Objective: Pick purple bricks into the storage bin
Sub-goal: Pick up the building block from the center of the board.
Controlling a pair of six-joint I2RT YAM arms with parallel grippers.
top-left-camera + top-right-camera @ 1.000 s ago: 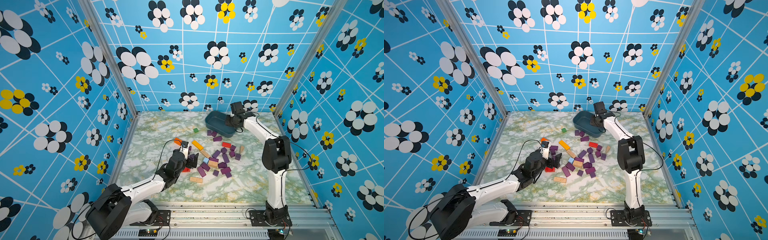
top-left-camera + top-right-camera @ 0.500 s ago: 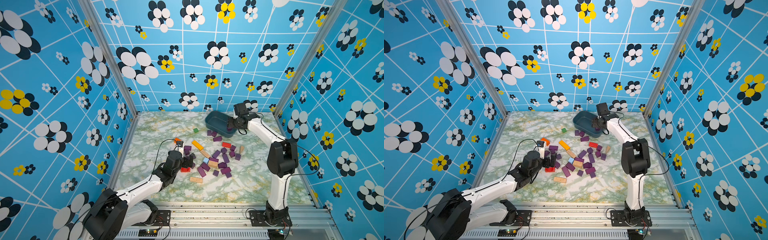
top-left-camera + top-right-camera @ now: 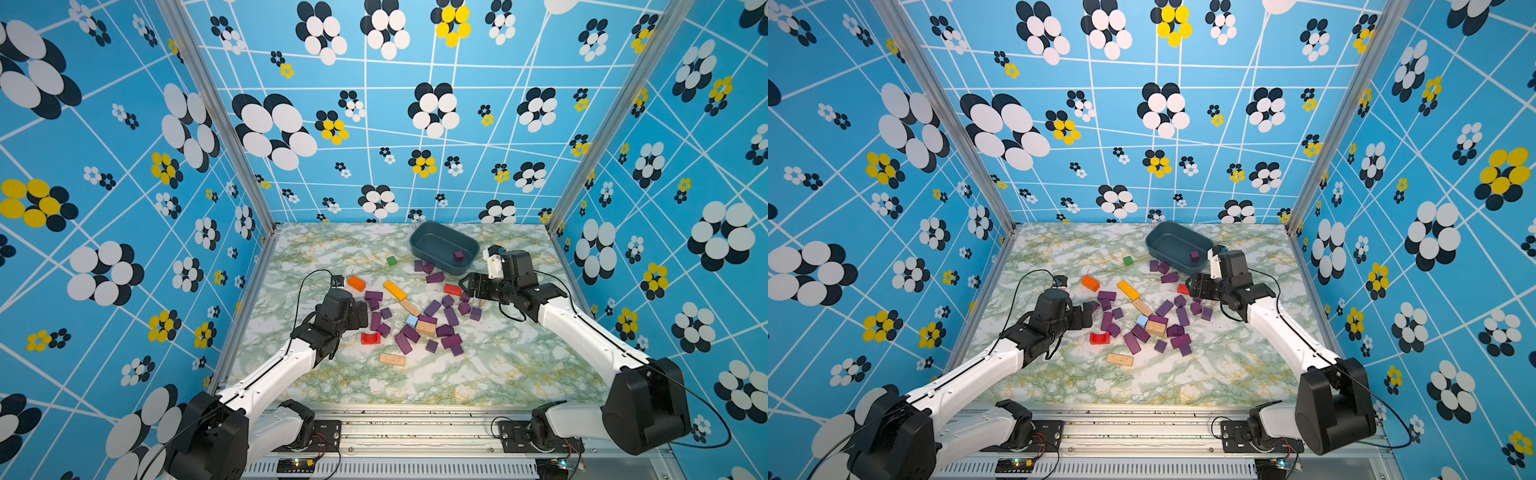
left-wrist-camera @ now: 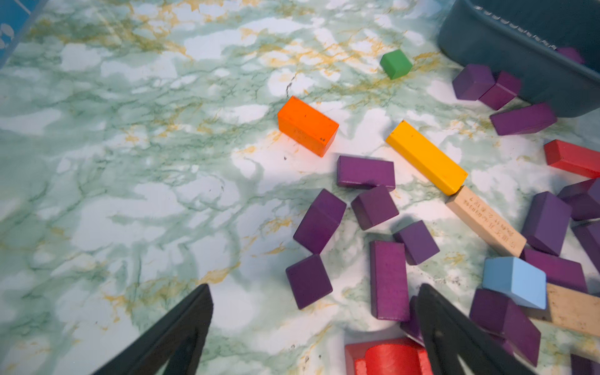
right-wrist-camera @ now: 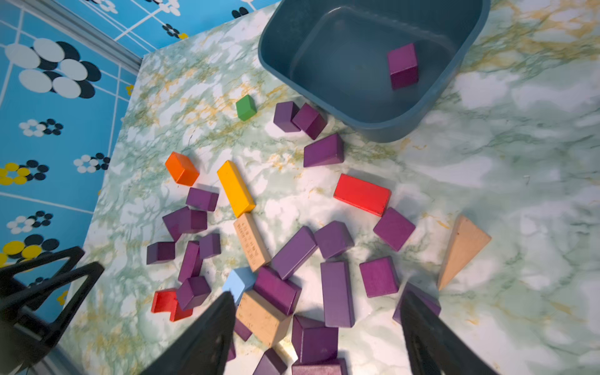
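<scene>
Marbled green tabletop (image 3: 478,374), near edge bare.
Item: purple bricks (image 3: 451,316), some two dozen, scattered mid-table among red, yellow and tan blocks.
Item: left gripper (image 4: 313,292), jaws spread, empty, raised at the pile's edge; red arch block (image 4: 383,358) just beside one finger.
Item: right gripper (image 5: 316,293), jaws spread, empty, over the pile's other side.
Item, farthest: storage bin (image 3: 432,245), one purple cube (image 3: 458,255) inside.
Risk I note: the bricks lie touching, so closing jaws may pinch two or drag the arch.
</scene>
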